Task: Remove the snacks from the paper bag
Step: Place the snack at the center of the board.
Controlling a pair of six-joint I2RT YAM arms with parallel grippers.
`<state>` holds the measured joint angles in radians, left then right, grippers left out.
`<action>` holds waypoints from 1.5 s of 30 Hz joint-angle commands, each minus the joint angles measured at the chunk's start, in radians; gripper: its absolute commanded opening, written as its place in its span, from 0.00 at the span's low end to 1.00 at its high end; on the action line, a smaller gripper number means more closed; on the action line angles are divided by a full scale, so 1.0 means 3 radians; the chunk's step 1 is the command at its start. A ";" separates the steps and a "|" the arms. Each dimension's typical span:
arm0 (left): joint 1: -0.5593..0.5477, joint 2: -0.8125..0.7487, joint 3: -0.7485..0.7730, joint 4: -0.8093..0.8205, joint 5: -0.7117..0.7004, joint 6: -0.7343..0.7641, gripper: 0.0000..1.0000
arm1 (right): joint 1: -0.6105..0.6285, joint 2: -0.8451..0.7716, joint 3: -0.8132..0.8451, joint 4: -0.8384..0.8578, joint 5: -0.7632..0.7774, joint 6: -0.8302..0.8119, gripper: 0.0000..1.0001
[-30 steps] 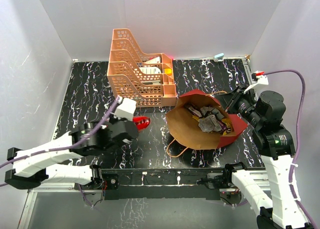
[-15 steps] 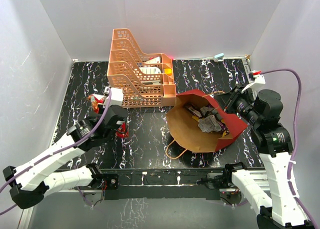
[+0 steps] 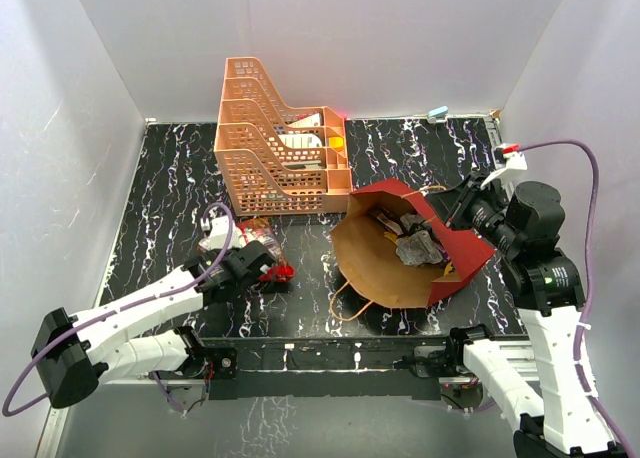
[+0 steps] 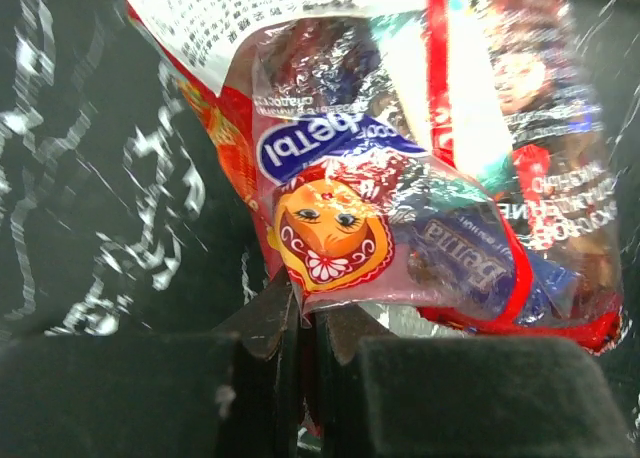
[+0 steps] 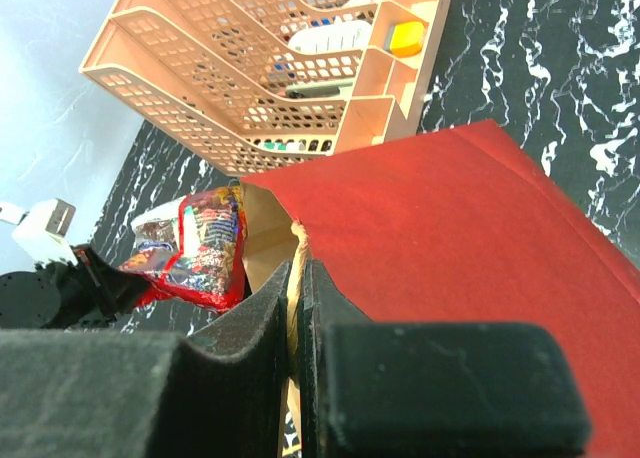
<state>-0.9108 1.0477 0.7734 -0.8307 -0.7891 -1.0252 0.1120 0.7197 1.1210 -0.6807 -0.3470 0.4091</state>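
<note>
In the left wrist view, the left claw is being shown drawn together on a bottom corner of the large red bag. The crimped edge of the packet is being pinched between the two dark fingers. Directly ahead of the fingertips, a blue oval logo and a cartoon face are being displayed on the glossy film, detail that is not being resolved from above. To the claw's left, the black marbled table is being seen. Whether the packet is being rested on it or lifted just clear cannot be told.

From the top camera, the left claw and the large red bag just beyond it are being shown well apart from the paper bag, which is lying off to that claw's right.

In the right wrist view, the right claw is being held clamped on a cord handle of the paper bag, whose dark red wall is spreading away to the claw's right. Farther ahead and to its left, the large red bag is being seen with the left claw on it. Farthest off is the orange tray rack.

The bag's inside is being hidden there. Only the top view is showing the small packets heaped within, just beside the right claw, and the other cord handle trailing from the mouth.
</note>
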 commanded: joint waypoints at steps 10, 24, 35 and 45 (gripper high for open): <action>0.0023 -0.0473 -0.0804 0.0974 0.1674 -0.0594 0.12 | 0.0006 -0.0206 -0.0233 0.0224 -0.0045 0.0117 0.07; 0.0021 -0.1179 -0.0203 0.0596 0.1693 0.0223 0.81 | 0.0005 -0.0156 -0.0023 0.0050 -0.0032 0.0039 0.07; 0.0023 -0.0471 0.0293 0.1072 0.1506 0.0907 0.87 | 0.0004 -0.0176 -0.0010 0.0069 -0.0056 0.0088 0.07; 0.0027 -0.0123 -0.0863 0.2093 0.1948 0.0455 0.87 | 0.0005 -0.0263 -0.0122 0.0065 -0.0059 0.0129 0.07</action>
<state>-0.9058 1.0229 0.6228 -0.3389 -0.2871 -0.8124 0.1120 0.6659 1.0756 -0.7002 -0.3630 0.4458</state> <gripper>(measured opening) 0.869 0.080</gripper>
